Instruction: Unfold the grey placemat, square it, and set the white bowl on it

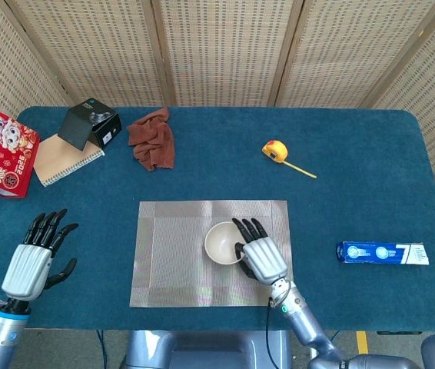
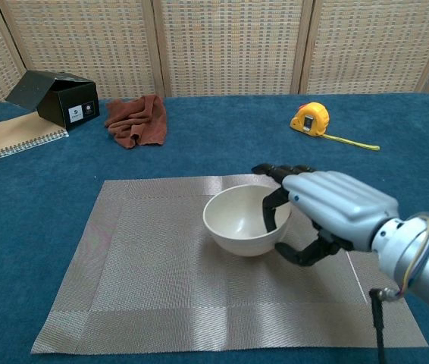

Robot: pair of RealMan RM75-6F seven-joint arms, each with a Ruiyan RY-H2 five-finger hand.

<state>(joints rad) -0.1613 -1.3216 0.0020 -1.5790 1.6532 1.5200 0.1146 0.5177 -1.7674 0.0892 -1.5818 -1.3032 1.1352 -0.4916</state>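
Two hands in view, one busy, one idle. Right hand [image 2: 328,206] over the right-centre of the grey placemat [image 1: 179,261], fingers [image 2: 279,172] hooked over the rim of the white bowl [image 2: 241,220] and thumb curled against its outer wall, so clamped on the bowl. Bowl upright just above the placemat, a little right of the mat's middle; still being carried, base apparently just off the weave, though the gap not certain from either camera. Placemat fully unfolded and flat, edges roughly parallel with the near edge of the blue table [image 1: 356,146], a darker border band running round all four sides.

Left hand [image 1: 34,260] at the near left of the table, well apart from the placemat, fingers spread and holding nothing; seen only in the head view.

Elsewhere on the table: yellow tape measure [image 2: 310,118] with a short length of tape pulled out, beyond the mat to the right; crumpled brown cloth [image 2: 136,120] beyond the mat to the left; black box [image 1: 89,123] lying partly on a spiral notebook [image 1: 60,160]; red booklet [image 1: 4,152] at the far left edge; blue packet [image 1: 380,253] to the right of the mat, apart from it.
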